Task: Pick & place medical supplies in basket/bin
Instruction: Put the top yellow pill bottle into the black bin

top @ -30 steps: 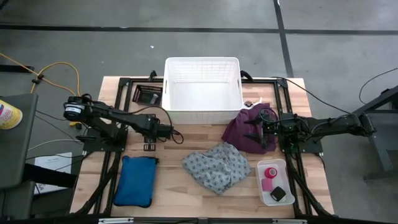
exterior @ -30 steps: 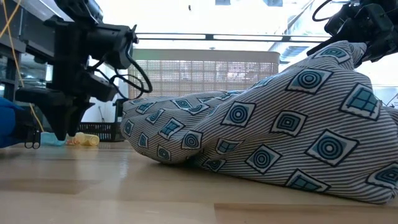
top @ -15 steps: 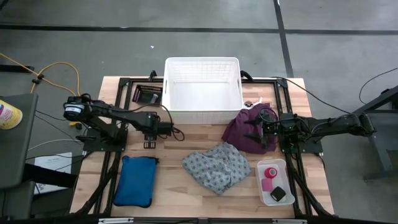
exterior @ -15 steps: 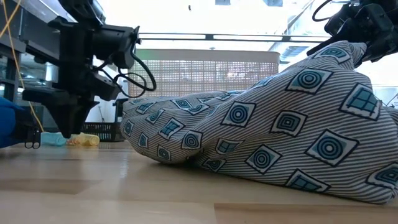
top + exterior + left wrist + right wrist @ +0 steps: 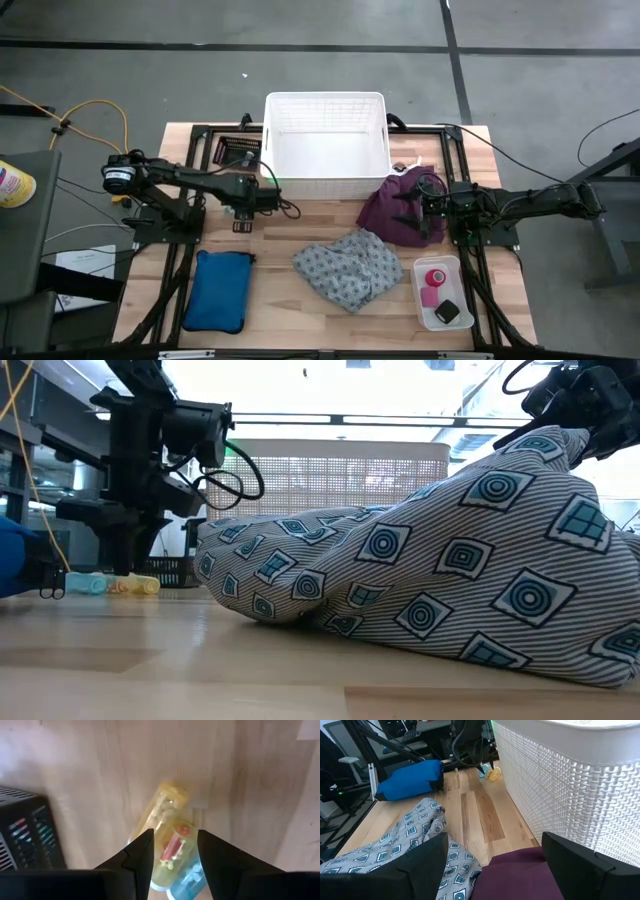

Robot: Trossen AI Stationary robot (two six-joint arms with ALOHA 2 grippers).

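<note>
My left gripper point(image 5: 174, 842) points down, open, just above small clear bottles point(image 5: 162, 817) that lie side by side on the wood left of the white basket point(image 5: 327, 145); in the low view the bottles point(image 5: 140, 585) sit below the left gripper point(image 5: 122, 565). My right gripper point(image 5: 492, 855) stands open, nearly level, over the purple cloth point(image 5: 392, 212), nothing between its fingers. The grey patterned cloth point(image 5: 348, 268) lies crumpled in the middle. A pink tape roll point(image 5: 433, 278) and a small black block point(image 5: 447, 311) rest in a clear tray point(image 5: 424, 300).
A blue pouch point(image 5: 220, 290) lies at the near left. A black tray point(image 5: 238, 152) sits left of the basket, close to the bottles. Black frame rails point(image 5: 176, 260) run along both sides of the table. Bare wood shows between the pouch and the grey cloth.
My left gripper has swung a little toward the table's far edge, toward the basket, and stayed open above the bottles. The bottles, the cloths and my right arm have kept still.
</note>
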